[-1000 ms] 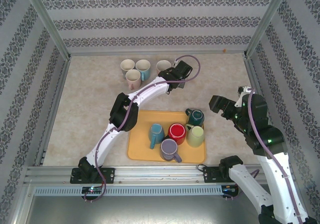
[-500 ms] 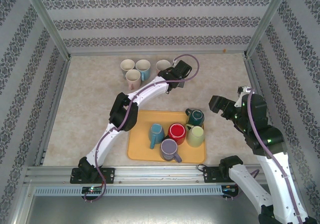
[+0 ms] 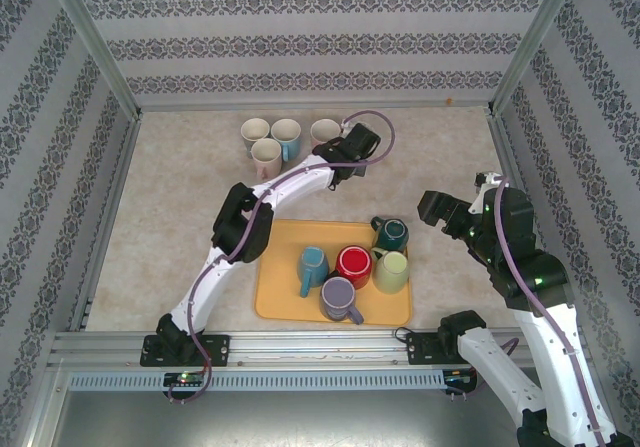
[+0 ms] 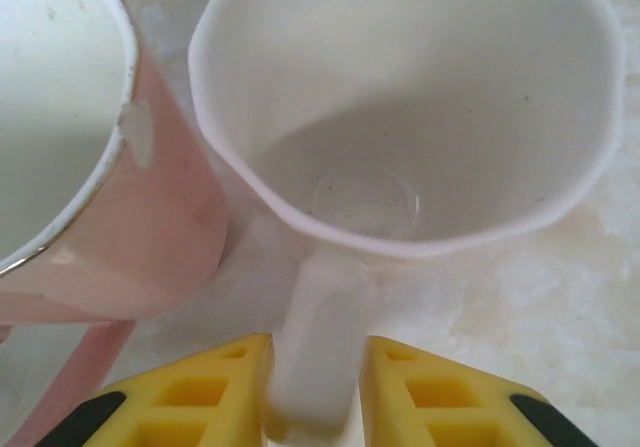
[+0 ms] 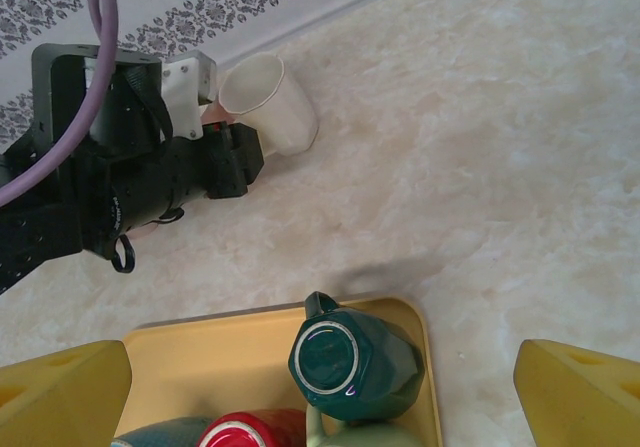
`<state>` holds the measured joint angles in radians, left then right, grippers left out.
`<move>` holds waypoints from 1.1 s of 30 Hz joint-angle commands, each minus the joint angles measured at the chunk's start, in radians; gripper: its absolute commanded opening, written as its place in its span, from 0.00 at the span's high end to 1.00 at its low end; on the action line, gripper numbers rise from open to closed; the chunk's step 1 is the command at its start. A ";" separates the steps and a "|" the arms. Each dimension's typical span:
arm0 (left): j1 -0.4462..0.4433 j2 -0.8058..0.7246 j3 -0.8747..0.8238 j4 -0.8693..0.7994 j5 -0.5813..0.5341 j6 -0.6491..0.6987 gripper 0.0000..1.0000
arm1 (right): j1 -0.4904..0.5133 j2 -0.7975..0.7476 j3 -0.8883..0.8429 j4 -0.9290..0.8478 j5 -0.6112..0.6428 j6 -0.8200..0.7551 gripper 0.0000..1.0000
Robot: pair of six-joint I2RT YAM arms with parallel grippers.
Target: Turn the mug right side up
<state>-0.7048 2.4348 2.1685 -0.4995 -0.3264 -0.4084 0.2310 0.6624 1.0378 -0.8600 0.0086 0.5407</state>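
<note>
White mug [image 4: 400, 117] at the back of the marbled table [image 3: 180, 197], mouth open so that its bare inner floor shows from the left wrist view. Whether its base sits flat cannot be told. The left gripper [image 3: 340, 145], on a fully stretched arm, is letting go of the mug's handle: both yellow fingers [image 4: 215, 392] are opening at the sides of the handle. A pink mug [image 4: 150, 237] with a chipped rim stands just beside the white one, on its left. Three more mugs, a cream mug [image 3: 255, 130], one with a blue handle [image 3: 287, 132] and a second pink one, stand upright in the same back group.

Nearer the arm bases lies a yellow tray [image 3: 275, 302] carrying five mugs. Of these, the dark green mug [image 5: 350, 362] at the far right corner stands mouth down, its base ring up. The right gripper [image 3: 432, 209] hangs above the table to the right of the tray, fingers spread wide and holding nothing.
</note>
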 commanded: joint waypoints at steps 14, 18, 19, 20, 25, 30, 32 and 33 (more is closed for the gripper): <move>0.009 -0.398 -0.304 0.173 0.063 -0.046 0.61 | -0.003 0.134 0.093 -0.122 -0.114 -0.080 0.02; 0.009 -0.547 -0.414 0.178 0.116 0.000 0.61 | 0.042 0.230 0.113 -0.163 -0.122 -0.118 0.02; 0.010 -0.583 -0.435 0.168 0.136 0.018 0.60 | 0.061 0.258 0.122 -0.175 -0.106 -0.139 0.02; 0.010 -0.609 -0.450 0.155 0.154 0.033 0.60 | 0.076 0.285 0.131 -0.187 -0.091 -0.157 0.02; 0.011 -0.773 -0.575 0.085 0.235 0.090 0.59 | 0.139 0.423 0.160 -0.237 -0.005 -0.194 0.02; 0.010 -0.960 -0.782 0.133 0.253 0.103 0.57 | 0.159 0.484 0.148 -0.221 -0.010 -0.160 0.02; 0.011 -1.013 -0.843 0.154 0.252 0.118 0.56 | 0.166 0.521 0.155 -0.229 -0.025 -0.191 0.02; 0.011 -1.035 -0.874 0.169 0.255 0.125 0.56 | 0.166 0.549 0.163 -0.241 -0.051 -0.223 0.02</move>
<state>-0.7048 1.4456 1.3544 -0.3683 -0.0963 -0.3302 0.3847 1.1702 1.1728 -1.0672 -0.0319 0.3717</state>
